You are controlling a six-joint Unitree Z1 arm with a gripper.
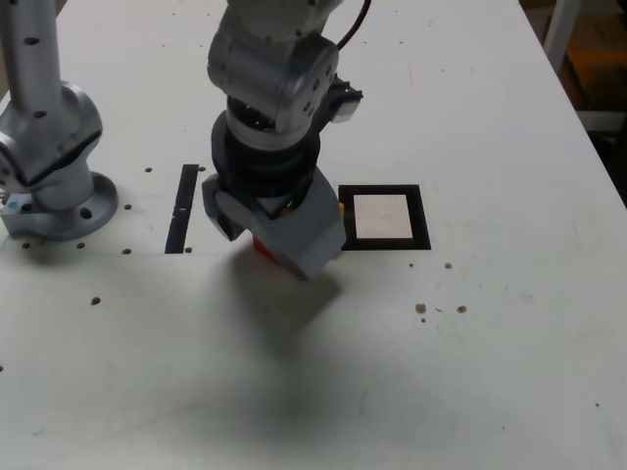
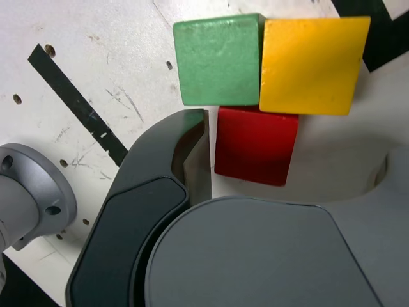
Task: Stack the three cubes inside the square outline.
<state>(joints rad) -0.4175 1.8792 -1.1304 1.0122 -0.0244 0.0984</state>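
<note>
Three cubes lie bunched together on the white table, just outside the square outline point(image 1: 382, 217) on the exterior view's left. In the wrist view the green cube point(image 2: 217, 61) and yellow cube point(image 2: 313, 64) sit side by side, and the red cube point(image 2: 255, 144) touches both. My gripper point(image 2: 287, 160) is open and lowered over the red cube, with a dark finger point(image 2: 192, 153) beside it and a thin gap between them. In the exterior view the gripper point(image 1: 274, 230) hides most of the cubes. Only a sliver of red cube point(image 1: 263, 245) and of yellow cube point(image 1: 339, 208) shows. A corner of the square outline point(image 2: 383, 45) shows past the yellow cube.
A thin black strip point(image 1: 181, 208) is taped to the table between the cubes and the arm's grey base point(image 1: 54, 186). The same black strip point(image 2: 77, 105) and grey base point(image 2: 25, 192) show in the wrist view. Small screw holes dot the table point(image 1: 441, 392).
</note>
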